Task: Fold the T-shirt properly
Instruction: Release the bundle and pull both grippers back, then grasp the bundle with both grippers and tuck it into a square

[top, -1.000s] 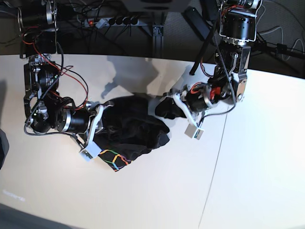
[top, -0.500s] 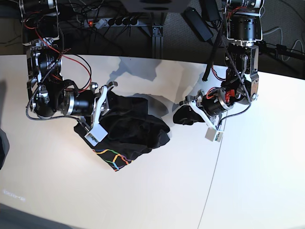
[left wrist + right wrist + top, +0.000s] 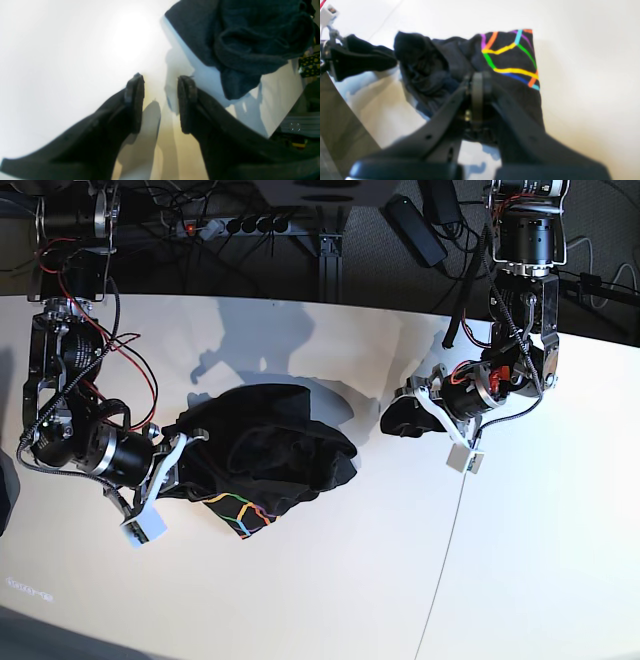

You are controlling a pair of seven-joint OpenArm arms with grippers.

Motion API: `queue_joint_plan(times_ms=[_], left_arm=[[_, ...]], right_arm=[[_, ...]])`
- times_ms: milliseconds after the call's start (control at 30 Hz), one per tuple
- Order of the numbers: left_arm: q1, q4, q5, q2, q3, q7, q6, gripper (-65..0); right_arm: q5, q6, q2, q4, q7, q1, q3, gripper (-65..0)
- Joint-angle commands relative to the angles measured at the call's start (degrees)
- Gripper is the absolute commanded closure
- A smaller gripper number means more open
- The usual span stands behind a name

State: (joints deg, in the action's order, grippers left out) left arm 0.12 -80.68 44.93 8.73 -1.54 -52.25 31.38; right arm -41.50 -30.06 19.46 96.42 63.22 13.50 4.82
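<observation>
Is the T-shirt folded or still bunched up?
Bunched: the T-shirt lies in a crumpled heap, only a corner of print showing.

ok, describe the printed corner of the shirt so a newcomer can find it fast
On the pale tabletop, between the two arms, lies a crumpled black jersey T-shirt. Follow its lower edge toward the right gripper, which is shut on the cloth. There a flat flap carries the rainbow line print, the only coloured patch on the dark heap.

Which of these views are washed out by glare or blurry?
Left wrist: strong glare whitens the table, and the fingers are soft. Right wrist: the gripper is blurred up close, while the T-shirt print is fairly clear. Base: evenly lit and sharp, with arm shadows on the table.
</observation>
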Motion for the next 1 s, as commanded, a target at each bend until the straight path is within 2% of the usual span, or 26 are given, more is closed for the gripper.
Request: queue_joint_plan(times_ms=[0, 267, 433, 633, 767, 967], left_arm=[[-0.9, -1.1, 1.2, 0.3, -0.1, 0.8, 1.9, -25.8], [-0.9, -1.1, 2.2, 0.3, -0.1, 0.8, 2.1, -25.8], [-0.9, -1.1, 2.2, 0.3, -0.1, 0.8, 2.1, -25.8], [-0.9, -1.1, 2.2, 0.5, -0.1, 0.9, 2.2, -25.8], [-0.9, -1.1, 2.2, 0.9, -0.1, 1.0, 2.3, -25.8], [-0.9, -1.1, 2.3, 1.0, -1.2, 1.0, 2.3, -25.8]], right_arm=[[0.2, -4.3, 0.5, 0.3, -1.6, 1.0, 0.4, 0.0], [-0.7, -4.3, 0.5, -5.8, -1.3, 0.4, -3.5, 0.0], [-6.6, -4.3, 0.5, -6.6, -1.2, -2.0, -10.2, 0.0], [-10.4, -4.3, -1.3, -6.3, 1.7, -5.7, -16.5, 0.0], [-12.6, -4.4, -3.3, -4.5, 3.5, -7.0, -17.2, 0.0], [-12.4, -4.4, -3.6, 2.0, 3.4, -5.6, -16.1, 0.0]])
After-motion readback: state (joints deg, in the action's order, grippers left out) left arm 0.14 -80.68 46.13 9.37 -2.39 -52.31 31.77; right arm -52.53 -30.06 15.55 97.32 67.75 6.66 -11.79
